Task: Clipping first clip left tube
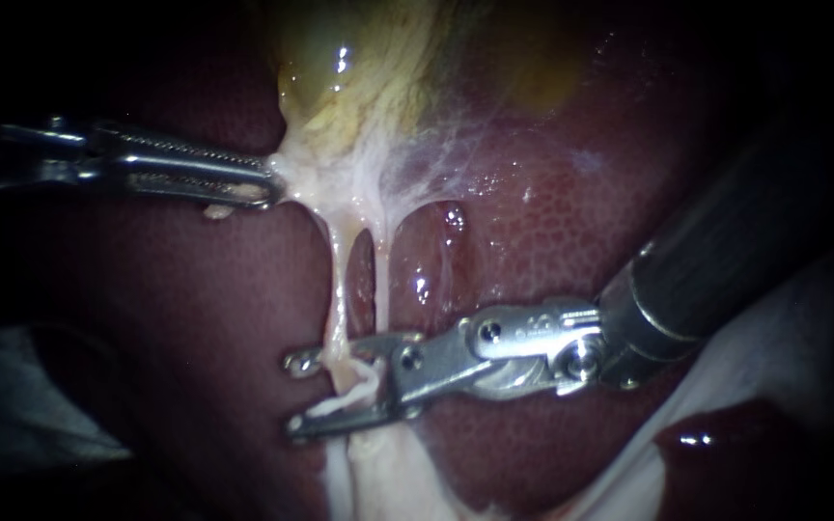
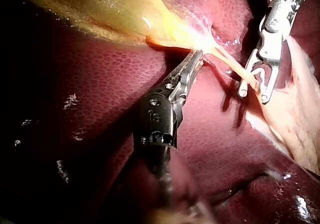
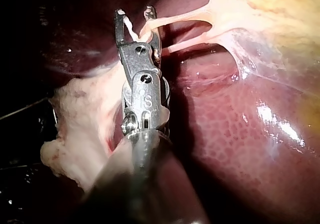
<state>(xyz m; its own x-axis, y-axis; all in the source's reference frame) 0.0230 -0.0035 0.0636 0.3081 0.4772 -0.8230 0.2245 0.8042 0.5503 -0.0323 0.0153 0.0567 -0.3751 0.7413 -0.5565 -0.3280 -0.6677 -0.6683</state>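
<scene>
Traction: steel left instrument [image 1: 267, 183] pinches pale gallbladder tissue [image 1: 340, 159]; spread jaws of steel right instrument [image 1: 296, 394] should fully straddle stringy whitish left tube [image 1: 340, 280] before closing.

I'm working at a surgical practice bench. A wet, dark red liver [image 1: 571, 241] fills the endoscope view, with a yellowish gallbladder [image 1: 378, 68] at the far side, both lit from close up against black surroundings. Two slender steel tools reach in. My left instrument [image 1: 267, 185] is clamped on the gallbladder's pale neck. My right instrument [image 1: 298, 396] has its jaws apart around the thin left tube [image 1: 340, 289]. Both arm cameras show the same glistening organ lying exposed.
</scene>
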